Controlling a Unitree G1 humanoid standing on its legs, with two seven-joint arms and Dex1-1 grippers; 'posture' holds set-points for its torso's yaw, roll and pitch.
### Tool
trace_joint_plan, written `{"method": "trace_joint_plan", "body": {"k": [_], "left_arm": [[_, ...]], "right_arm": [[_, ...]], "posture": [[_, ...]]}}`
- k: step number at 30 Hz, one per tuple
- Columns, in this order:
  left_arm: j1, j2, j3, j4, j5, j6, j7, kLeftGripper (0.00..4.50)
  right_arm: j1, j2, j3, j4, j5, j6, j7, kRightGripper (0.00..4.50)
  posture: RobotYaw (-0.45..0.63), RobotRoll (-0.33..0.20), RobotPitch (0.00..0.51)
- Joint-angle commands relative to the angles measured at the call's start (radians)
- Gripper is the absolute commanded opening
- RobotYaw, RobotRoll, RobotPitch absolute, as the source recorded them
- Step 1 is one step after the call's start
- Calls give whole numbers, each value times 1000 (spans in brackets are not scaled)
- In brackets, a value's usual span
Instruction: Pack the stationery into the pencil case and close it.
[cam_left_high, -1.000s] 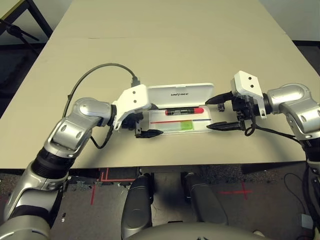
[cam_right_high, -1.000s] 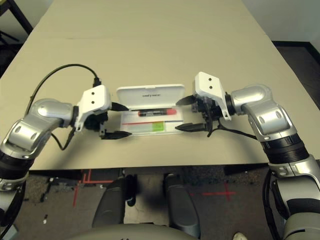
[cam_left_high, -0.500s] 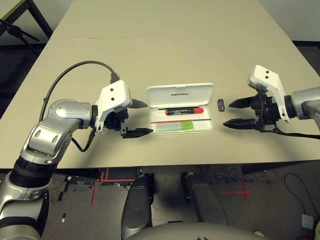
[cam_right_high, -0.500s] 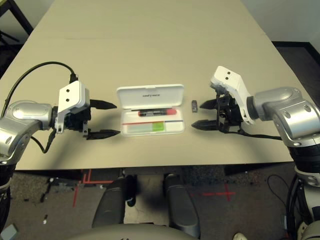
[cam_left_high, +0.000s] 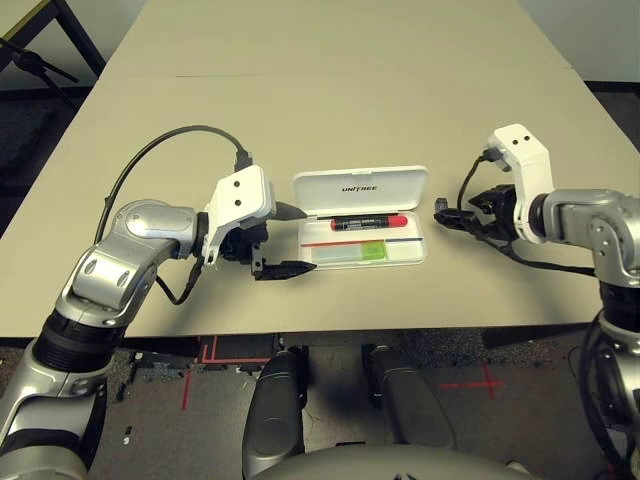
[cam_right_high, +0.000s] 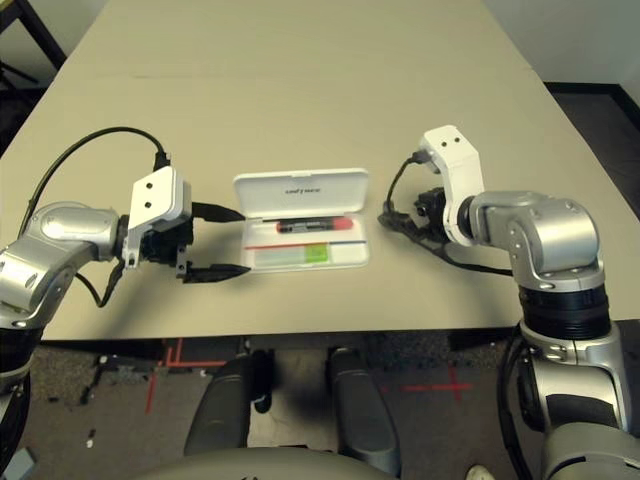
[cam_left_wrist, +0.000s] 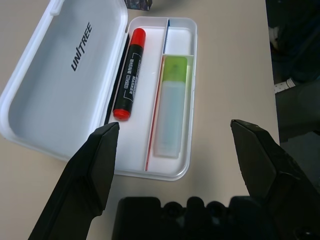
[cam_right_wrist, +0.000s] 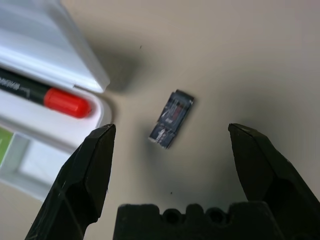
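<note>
The white pencil case (cam_left_high: 415, 256) lies open at the table's middle, its lid (cam_left_high: 360, 187) folded back. In its tray lie the red-and-black marker (cam_left_high: 368, 222) and the light-green highlighter (cam_left_high: 350, 253). A tiny dark grey block (cam_right_wrist: 171, 119) lies on the table just right of the case. My right gripper (cam_left_high: 447, 212) points down over the block, open, one finger on each side of it with a gap all round. At the case's left end my left gripper (cam_left_high: 295, 240) is open and holds nothing.
The tan table (cam_left_high: 330, 90) stretches far back behind the case. Its front edge (cam_left_high: 330, 332) runs close below both grippers. A black cable (cam_left_high: 165, 150) loops off my left wrist.
Both grippers first drew away from the case. Now the left has come back to the case's left end, and the right has tilted down over the small block.
</note>
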Motion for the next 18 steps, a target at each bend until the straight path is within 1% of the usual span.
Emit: {"method": "trace_joint_plan", "body": {"k": [1,18], "left_arm": [[-1,4,-22,-5,4,-8,-10,4482],[7,12,-24,-13,5,-4,-9,4482]], "right_arm": [[12,13,-1,22,-6,-36,-27,4500],[37,68,94,180,-21,-202,-54,4500]], "posture": [[-30,0,201],[-11,0,204]]}}
